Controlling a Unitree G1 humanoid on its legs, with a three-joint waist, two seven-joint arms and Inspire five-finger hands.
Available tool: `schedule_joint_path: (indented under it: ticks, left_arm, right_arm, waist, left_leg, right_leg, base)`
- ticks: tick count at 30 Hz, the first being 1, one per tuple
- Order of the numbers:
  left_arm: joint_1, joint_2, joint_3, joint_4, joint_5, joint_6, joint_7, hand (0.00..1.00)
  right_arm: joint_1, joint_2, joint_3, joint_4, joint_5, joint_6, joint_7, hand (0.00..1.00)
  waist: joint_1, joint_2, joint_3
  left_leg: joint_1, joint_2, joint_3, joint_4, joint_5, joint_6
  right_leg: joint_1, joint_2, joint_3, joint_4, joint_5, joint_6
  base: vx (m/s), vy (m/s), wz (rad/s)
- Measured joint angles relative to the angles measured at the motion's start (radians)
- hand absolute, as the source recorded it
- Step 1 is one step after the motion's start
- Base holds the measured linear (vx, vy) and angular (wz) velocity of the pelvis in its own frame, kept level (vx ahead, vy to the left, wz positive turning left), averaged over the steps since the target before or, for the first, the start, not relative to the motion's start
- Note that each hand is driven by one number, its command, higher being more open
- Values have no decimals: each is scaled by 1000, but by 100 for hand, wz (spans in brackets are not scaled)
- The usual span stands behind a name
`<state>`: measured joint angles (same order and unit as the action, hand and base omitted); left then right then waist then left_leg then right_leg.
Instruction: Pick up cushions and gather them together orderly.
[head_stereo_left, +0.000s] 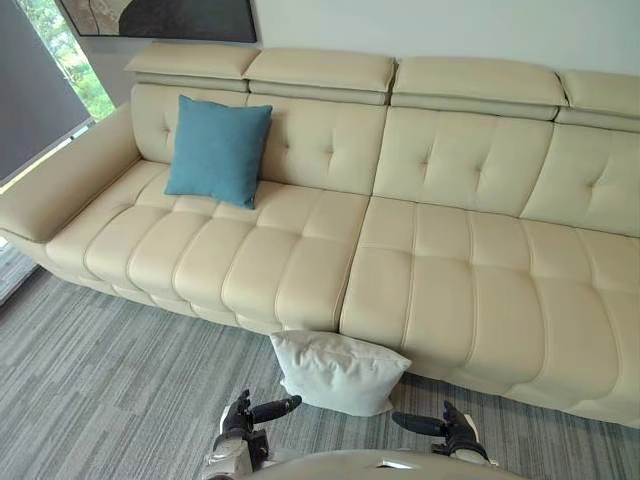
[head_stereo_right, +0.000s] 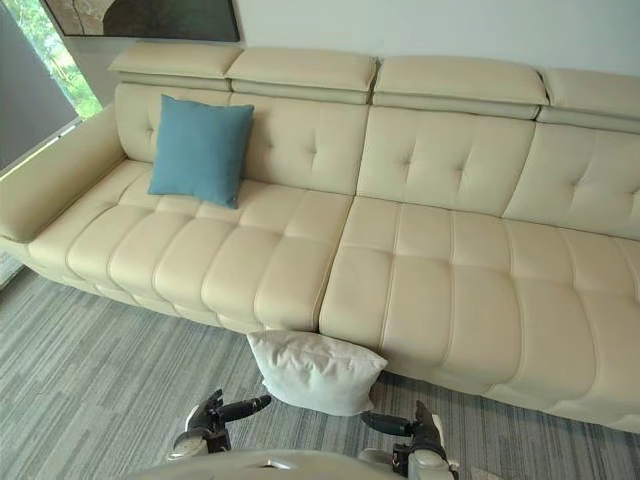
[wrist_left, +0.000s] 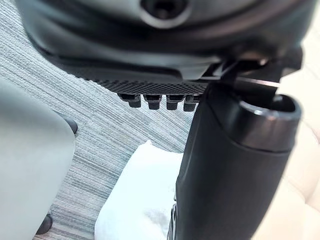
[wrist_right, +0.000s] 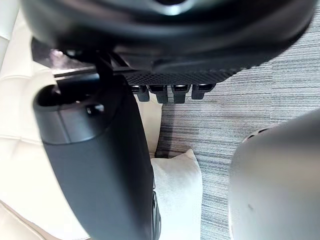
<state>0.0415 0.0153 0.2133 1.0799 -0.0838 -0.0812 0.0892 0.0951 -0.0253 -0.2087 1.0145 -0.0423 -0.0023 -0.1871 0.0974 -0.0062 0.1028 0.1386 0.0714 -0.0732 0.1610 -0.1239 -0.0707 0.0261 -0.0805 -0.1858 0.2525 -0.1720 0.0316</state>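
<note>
A white cushion (head_stereo_left: 338, 372) lies on the grey carpet, leaning against the front of the sofa near its middle seam. It shows past the hands too, as the white cushion (wrist_left: 135, 200) and the white cushion (wrist_right: 177, 195). A blue cushion (head_stereo_left: 218, 150) stands upright on the sofa's left seat, resting against the backrest. My left hand (head_stereo_left: 250, 415) hovers low just left of the white cushion, and my right hand (head_stereo_left: 450, 428) just right of it. Both are open, thumbs pointing inward at the cushion, and neither touches it.
The long beige leather sofa (head_stereo_left: 470, 270) spans the view, with a wide armrest (head_stereo_left: 60, 185) at its left end. Striped grey carpet (head_stereo_left: 110, 390) covers the floor in front. A window (head_stereo_left: 70, 60) and a dark framed picture (head_stereo_left: 160, 18) are at the back left.
</note>
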Motion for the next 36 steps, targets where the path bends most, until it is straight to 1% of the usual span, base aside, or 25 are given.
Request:
schedule_joint_path:
  ticks: [2, 3, 5, 7, 8, 10, 12, 13, 14, 15, 16, 17, 19, 20, 21, 23, 24, 25, 27, 28, 29, 30, 32, 33, 36]
  left_arm:
    - [4, 0, 0, -5, -7, -4, 5, 100]
    - [7, 2, 0, -15, -10, -5, 13, 100]
    - [6, 9, -3, -18, -18, -6, 15, 100]
    - [-20, 28, -24, -25, -27, -5, 22, 100]
    - [-40, 39, -42, -36, -28, -6, 29, 100]
    - [-94, 46, -51, -39, -40, -5, 43, 100]
    - [-130, 52, -60, -54, -56, -4, 57, 100]
    - [-144, 59, -79, -69, -66, -4, 64, 100]
    - [-156, 64, -82, -85, -71, -4, 66, 100]
    - [-182, 72, -80, -116, -78, -5, 75, 100]
    - [-191, 77, -78, -127, -83, -5, 80, 100]
    - [-225, 92, -73, -153, -84, -6, 92, 100]
    - [-276, 107, -60, -169, -99, -6, 109, 100]
    - [-332, 114, -39, -177, -118, -9, 123, 100]
    - [-353, 117, -36, -178, -124, -11, 128, 100]
    - [-463, 139, -33, -184, -147, -17, 149, 100]
    - [-494, 143, -33, -185, -151, -18, 152, 100]
    - [-557, 148, -33, -188, -154, -20, 159, 100]
    - [-637, 149, -46, -193, -161, -20, 172, 100]
    - [-699, 151, -59, -195, -161, -26, 179, 100]
    - [-745, 154, -84, -200, -161, -26, 189, 100]
    - [-759, 154, -91, -204, -161, -26, 191, 100]
    - [-853, 156, -153, -233, -160, -28, 200, 100]
    - [-872, 157, -163, -234, -160, -28, 202, 100]
    - [-988, 155, -215, -234, -159, -28, 228, 100]
  right_arm:
    - [6, 5, -17, -1, 6, -1, -4, 100]
    - [7, 12, -27, -8, 9, -2, -12, 100]
    - [7, 17, -27, -16, 22, -3, -14, 100]
    - [-15, 21, -19, -26, 29, -9, -17, 100]
    - [-38, 19, -13, -39, 42, -10, -21, 100]
    - [-82, 2, -7, -69, 51, -12, -26, 100]
    - [-125, -10, -5, -83, 76, -12, -38, 100]
    - [-152, -17, -5, -92, 88, -14, -45, 100]
    - [-167, -22, -5, -101, 97, -15, -51, 100]
    - [-192, -29, -5, -117, 116, -17, -63, 100]
    - [-201, -30, -5, -120, 125, -18, -66, 100]
    - [-237, -36, -5, -129, 141, -18, -76, 100]
    - [-287, -45, -6, -132, 164, -19, -96, 100]
    - [-337, -54, -6, -133, 176, -20, -110, 100]
    - [-355, -56, -6, -134, 183, -21, -116, 100]
    - [-458, -62, -7, -137, 203, -22, -143, 100]
    - [-486, -62, -8, -137, 205, -22, -149, 100]
    - [-545, -63, -8, -137, 218, -23, -163, 100]
    - [-625, -64, -8, -139, 241, -24, -180, 100]
    - [-691, -63, -6, -141, 247, -25, -191, 100]
    - [-739, -64, -6, -147, 259, -25, -201, 100]
    - [-755, -64, -5, -150, 263, -25, -205, 100]
    - [-860, -67, -1, -172, 277, -36, -227, 100]
    - [-879, -69, 4, -175, 281, -38, -232, 100]
    - [-1004, -85, 34, -176, 284, -51, -254, 100]
  waist:
    - [0, -1, 0]
    - [1, -6, 4]
    - [2, -12, 14]
    - [5, -31, 43]
    - [5, -39, 69]
    - [5, -30, 126]
    - [6, -37, 162]
    - [7, -37, 179]
    - [6, -38, 194]
    - [6, -43, 213]
    - [7, -46, 218]
    - [6, -48, 251]
    - [6, -50, 274]
    - [6, -53, 295]
    - [5, -54, 301]
    - [-2, -60, 342]
    - [-2, -60, 353]
    - [-4, -64, 366]
    - [-14, -64, 382]
    - [-22, -63, 398]
    - [-26, -64, 405]
    - [-26, -64, 405]
    - [-28, -62, 419]
    - [-28, -62, 419]
    - [-31, -59, 424]
  left_leg:
    - [-6, -3, -4, 0, 2, 1]
    - [-11, -7, -16, 0, 2, 1]
    - [-22, -10, -20, 3, 1, 1]
    - [-84, -19, -23, 45, -5, -5]
    - [-145, -27, -26, 99, -20, -9]
    - [-275, -26, -31, 235, -93, -9]
    - [-416, -39, -30, 379, -137, -8]
    - [-477, -39, -28, 435, -150, -3]
    - [-513, -41, -27, 462, -151, -2]
    - [-579, -41, -23, 494, -150, -1]
    - [-604, -41, -20, 502, -149, 0]
    - [-652, -40, -17, 516, -144, 5]
    - [-720, -37, -15, 531, -129, 12]
    - [-784, -34, -13, 542, -121, 12]
    - [-805, -34, -13, 543, -117, 11]
    - [-898, -25, -15, 542, -96, 15]
    - [-918, -23, -17, 541, -93, 16]
    - [-967, -22, -19, 537, -81, 20]
    - [-1024, -22, -19, 537, -61, 16]
    - [-1057, -22, -20, 530, -48, 17]
    - [-1084, -23, -20, 523, -38, 13]
    - [-1096, -23, -20, 523, -35, 14]
    - [-1151, -23, -20, 521, -8, 3]
    - [-1161, -23, -20, 521, -6, -1]
    - [-1213, -26, -26, 527, 10, -28]
  right_leg:
    - [11, -2, -9, -28, 20, 3]
    - [14, -5, -14, -35, 31, 7]
    - [6, -10, -21, -25, 33, 7]
    - [-64, -26, -24, 40, 27, 4]
    - [-126, -37, -24, 93, 22, 0]
    - [-246, -45, -23, 208, 1, -8]
    - [-378, -63, -8, 329, -26, -8]
    - [-435, -66, 0, 370, -32, -14]
    - [-470, -71, 5, 392, -32, -14]
    - [-537, -71, 17, 418, -31, -13]
    - [-564, -71, 21, 426, -30, -12]
    - [-615, -66, 29, 433, -23, -10]
    - [-685, -59, 36, 433, -4, -12]
    - [-747, -54, 38, 432, 12, -13]
    - [-767, -54, 38, 430, 19, -14]
    - [-853, -43, 34, 403, 51, -17]
    - [-870, -38, 33, 390, 60, -18]
    - [-915, -35, 29, 374, 84, -19]
    - [-967, -35, 27, 365, 114, -22]
    - [-998, -35, 26, 353, 128, -21]
    - [-1024, -35, 25, 344, 143, -22]
    - [-1035, -35, 25, 342, 149, -22]
    - [-1089, -35, 24, 335, 194, -31]
    - [-1098, -35, 24, 335, 201, -31]
    - [-1150, -40, 19, 352, 210, -52]
  base:
    - [-107, 73, 14]
    - [-110, 49, 11]
    - [-173, 49, 17]
    - [-295, 50, 15]
    - [-296, 27, 11]
    - [-313, 19, 10]
    - [-408, -8, -6]
    - [-339, -20, -13]
    - [-311, -13, -16]
    - [-233, -12, -14]
    - [-314, -25, -23]
    - [-319, -25, -24]
    - [-232, -18, -30]
    - [-153, -22, -25]
    - [-185, -29, -22]
    - [-144, -28, -17]
    - [-131, -24, -18]
    - [-119, -23, -13]
    - [-79, -18, -7]
    - [0, 0, 0]
    - [0, 0, 0]
    - [0, 0, 0]
    - [47, -13, 2]
    - [79, -10, 5]
    - [114, -5, 7]
